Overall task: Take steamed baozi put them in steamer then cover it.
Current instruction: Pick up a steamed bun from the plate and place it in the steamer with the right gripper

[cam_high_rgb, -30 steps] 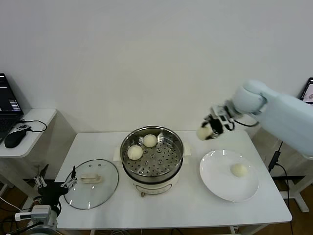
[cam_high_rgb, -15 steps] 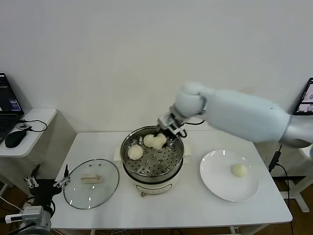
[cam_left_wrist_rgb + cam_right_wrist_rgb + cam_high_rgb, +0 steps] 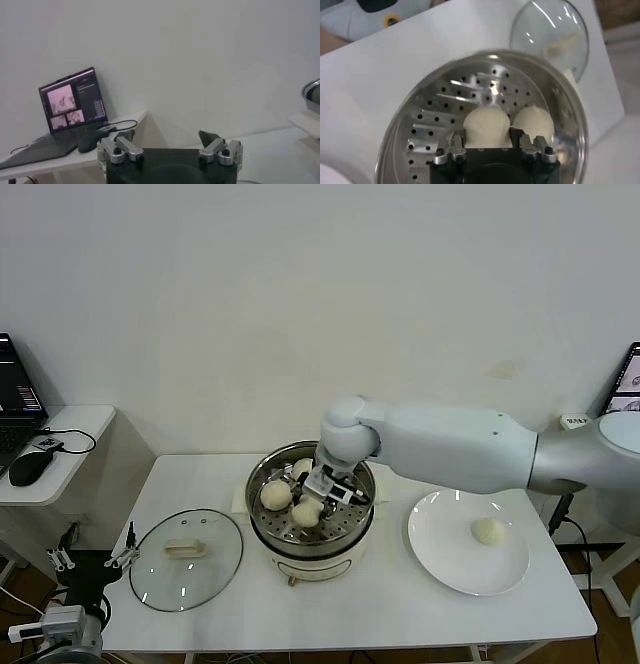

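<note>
The steamer (image 3: 352, 536) stands mid-table with its perforated tray (image 3: 432, 125) showing. My right gripper (image 3: 318, 493) reaches into the pot, shut on a baozi (image 3: 306, 513) low over the tray's front; the right wrist view shows this bun (image 3: 486, 125) between the fingers. Two more baozi lie in the tray: one at the left (image 3: 276, 495), one at the back (image 3: 302, 468), partly hidden by the gripper. A fourth baozi (image 3: 488, 531) lies on the white plate (image 3: 450, 559). The cover (image 3: 187, 560) lies flat on the table left of the steamer. My left gripper (image 3: 92, 562) is open and empty above table height, off the table's front-left corner.
A side table (image 3: 70, 429) at the left holds a laptop (image 3: 75, 100) and a mouse (image 3: 28, 468). The wall stands close behind the table. My right arm (image 3: 450, 446) spans above the table's right half and the plate's back edge.
My right gripper has carried the baozi from above the plate's back edge leftward over the steamer and down into the tray. The left gripper has drifted slightly left.
</note>
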`<act>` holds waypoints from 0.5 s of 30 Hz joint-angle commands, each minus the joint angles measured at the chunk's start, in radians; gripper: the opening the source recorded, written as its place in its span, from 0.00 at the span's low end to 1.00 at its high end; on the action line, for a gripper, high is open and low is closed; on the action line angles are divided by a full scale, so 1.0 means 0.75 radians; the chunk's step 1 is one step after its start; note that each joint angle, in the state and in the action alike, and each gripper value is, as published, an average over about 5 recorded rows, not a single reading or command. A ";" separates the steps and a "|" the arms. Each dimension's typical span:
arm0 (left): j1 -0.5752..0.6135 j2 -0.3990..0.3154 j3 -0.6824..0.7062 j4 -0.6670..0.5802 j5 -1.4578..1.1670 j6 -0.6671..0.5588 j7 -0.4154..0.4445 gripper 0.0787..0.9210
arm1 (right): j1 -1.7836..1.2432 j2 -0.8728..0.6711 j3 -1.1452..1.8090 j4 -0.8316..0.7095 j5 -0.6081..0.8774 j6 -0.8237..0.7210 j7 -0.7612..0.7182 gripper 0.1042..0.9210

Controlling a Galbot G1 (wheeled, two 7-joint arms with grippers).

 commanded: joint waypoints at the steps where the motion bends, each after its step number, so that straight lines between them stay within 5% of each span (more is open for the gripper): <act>1: 0.000 -0.002 -0.005 0.001 0.000 -0.002 -0.001 0.88 | -0.012 0.029 -0.033 0.011 -0.066 0.099 0.009 0.56; 6: -0.002 -0.007 -0.001 0.003 0.002 -0.003 -0.002 0.88 | -0.005 0.006 -0.034 0.016 -0.062 0.104 0.006 0.59; 15: -0.007 0.005 0.001 -0.009 0.004 0.001 0.000 0.88 | 0.065 -0.099 0.043 0.033 0.028 0.061 0.011 0.84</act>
